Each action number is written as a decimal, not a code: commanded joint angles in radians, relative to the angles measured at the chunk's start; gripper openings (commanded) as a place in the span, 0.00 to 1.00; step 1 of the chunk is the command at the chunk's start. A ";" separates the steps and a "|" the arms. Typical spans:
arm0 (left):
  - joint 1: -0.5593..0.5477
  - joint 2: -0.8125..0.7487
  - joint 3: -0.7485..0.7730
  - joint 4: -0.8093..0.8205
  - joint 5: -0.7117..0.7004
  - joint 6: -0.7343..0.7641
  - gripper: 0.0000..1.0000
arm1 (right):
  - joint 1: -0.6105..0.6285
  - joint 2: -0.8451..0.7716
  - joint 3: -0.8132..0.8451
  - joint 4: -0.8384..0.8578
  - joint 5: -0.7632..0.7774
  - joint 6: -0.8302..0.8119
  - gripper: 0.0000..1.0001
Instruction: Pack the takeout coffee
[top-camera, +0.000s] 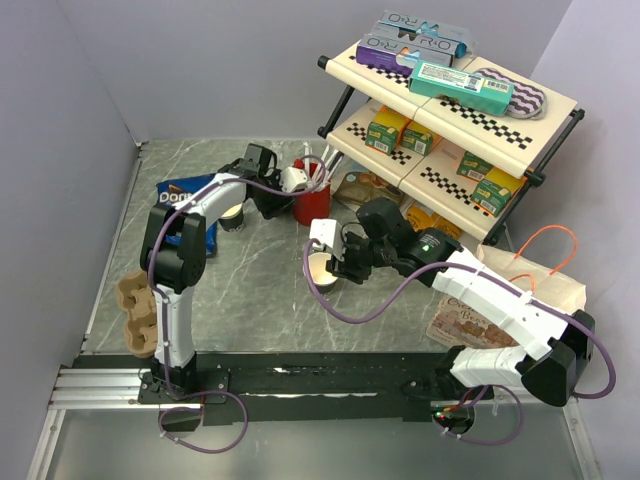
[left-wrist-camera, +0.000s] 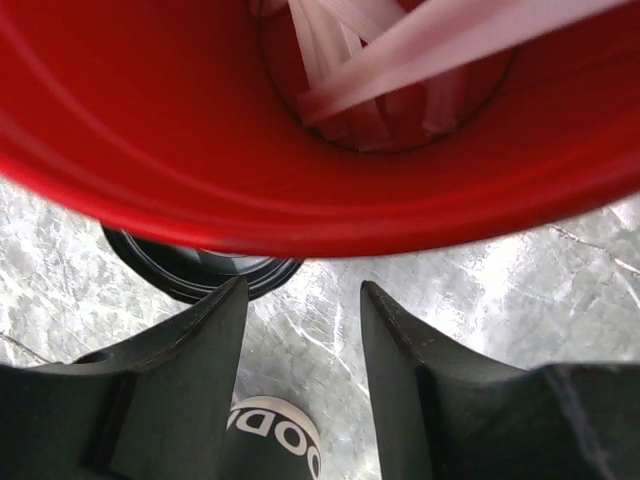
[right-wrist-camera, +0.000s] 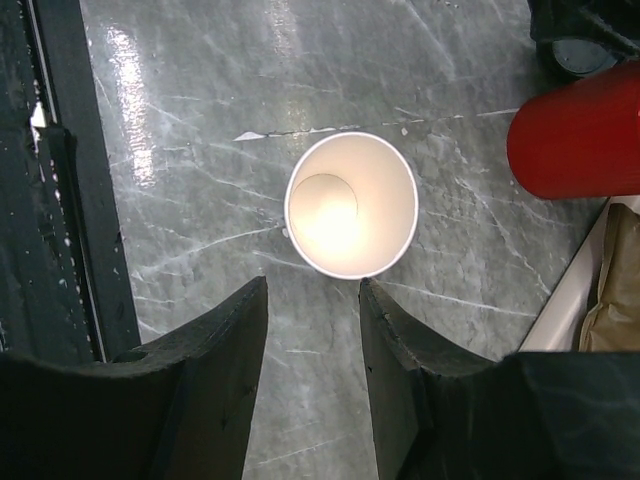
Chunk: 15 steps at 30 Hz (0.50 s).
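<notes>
Cup stands upright on the table, top open, cream inside showing. In the top view it is near the red cup, on the side toward the arm bases, the two apart. Right gripper hovers over it with fingers spread. The cup sits just past the fingertips, not between them, no contact.

Black lid lies flat at the red cup's base, partly hidden under its rim in the left wrist view. Left gripper is right at the red cup, fingers spread with table and a dark lettered thing showing between them and the rim just ahead. White straws lean inside the red cup.

Left of the red cup is a small dark round thing with a pale top – cannot tell what – beside a blue chips bag. Further left and nearer the bases is a cardboard carrier. Behind-right of the red cup is a two-tier rack with boxes. Far right of it is a paper bag.
</notes>
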 joint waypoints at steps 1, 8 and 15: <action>0.000 -0.043 0.018 0.037 0.045 -0.051 0.56 | -0.011 -0.006 0.017 0.025 -0.019 0.015 0.49; 0.020 -0.143 -0.090 0.160 0.105 -0.251 0.56 | -0.018 0.014 0.037 0.019 -0.027 0.013 0.49; 0.052 -0.173 -0.122 0.246 0.076 -0.497 0.55 | -0.020 0.030 0.054 0.019 -0.019 0.013 0.49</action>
